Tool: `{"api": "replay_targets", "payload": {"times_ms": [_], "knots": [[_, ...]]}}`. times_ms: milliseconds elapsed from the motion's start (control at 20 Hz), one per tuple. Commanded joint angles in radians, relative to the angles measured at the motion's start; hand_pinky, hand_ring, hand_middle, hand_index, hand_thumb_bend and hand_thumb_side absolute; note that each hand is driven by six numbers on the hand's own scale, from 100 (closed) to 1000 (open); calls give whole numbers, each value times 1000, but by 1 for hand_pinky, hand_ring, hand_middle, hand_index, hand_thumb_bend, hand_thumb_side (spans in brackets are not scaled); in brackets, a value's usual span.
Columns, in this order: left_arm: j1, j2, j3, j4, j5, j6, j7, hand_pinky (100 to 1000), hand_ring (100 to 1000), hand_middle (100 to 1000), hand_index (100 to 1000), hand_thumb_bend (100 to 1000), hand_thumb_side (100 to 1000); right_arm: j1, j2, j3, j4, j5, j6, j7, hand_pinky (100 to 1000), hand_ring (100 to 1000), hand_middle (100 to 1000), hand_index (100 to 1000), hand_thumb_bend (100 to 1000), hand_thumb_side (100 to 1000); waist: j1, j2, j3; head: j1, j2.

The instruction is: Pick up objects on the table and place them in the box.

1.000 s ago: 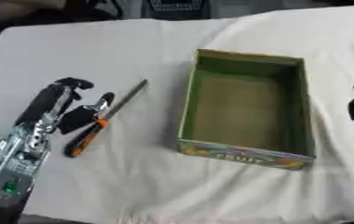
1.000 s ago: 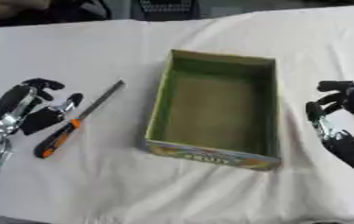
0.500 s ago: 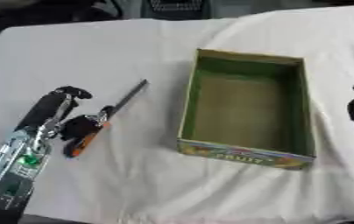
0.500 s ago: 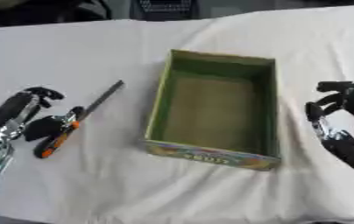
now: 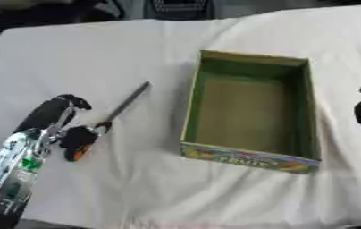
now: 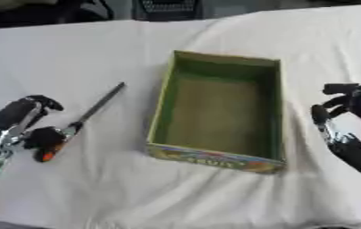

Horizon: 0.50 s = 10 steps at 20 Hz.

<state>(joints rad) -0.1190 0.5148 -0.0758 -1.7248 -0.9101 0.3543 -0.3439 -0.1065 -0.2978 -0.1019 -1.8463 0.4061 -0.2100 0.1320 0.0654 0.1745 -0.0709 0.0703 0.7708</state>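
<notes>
While the left hand (image 5: pixel 73 134) is still open, its thumb over the orange handle of the file (image 5: pixel 105 123), the tool lies flat on the white cloth of the desk (image 5: pixel 98 58), its grey blade running up and away from the hand toward the box (image 5: pixel 250 112). Only the handle end is covered; the blade sticks out free beyond the thumb, pointing at the near left wall of the box but well short of it.

The chief risk, judged from this, is that a grip taken so far back on the handle lets the long blade droop or swing once the tool leaves the cloth, so it could twist out of the fingers. A second risk lies in the carry: the blade leads the hand, so its tip could strike the box's left wall and push the light cardboard aside, or catch on the rim instead of clearing it. The loose cloth is wrinkled just below the hand, and fingers closing low might pinch a fold with the handle and drag it.

The box stands to the right of the left hand, a green-lined open carton with a printed front panel, and its floor is bare; nothing is in it yet. The right hand (image 6: pixel 348 120) waits to the right of the box, off the task's things, fingers relaxed and apart, holding nothing.
</notes>
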Motion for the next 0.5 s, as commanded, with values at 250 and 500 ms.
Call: {"api": "replay_targets", "payload": {"times_ms": [250, 500], "knots": [[-5, 35, -2, -13, -17, -9, -51, 799, 776, 763, 782, 551, 557, 1, -6, -3, -18, 0, 1, 3, 512, 598, 680, 784, 402, 662, -1, -9, 0, -5, -1], [-4, 35, -1, -19, -20, -9, -54, 799, 775, 763, 781, 549, 554, 1, -5, -4, -19, 0, 2, 2, 512, 598, 680, 784, 402, 662, -1, -9, 0, -4, -1]]}}
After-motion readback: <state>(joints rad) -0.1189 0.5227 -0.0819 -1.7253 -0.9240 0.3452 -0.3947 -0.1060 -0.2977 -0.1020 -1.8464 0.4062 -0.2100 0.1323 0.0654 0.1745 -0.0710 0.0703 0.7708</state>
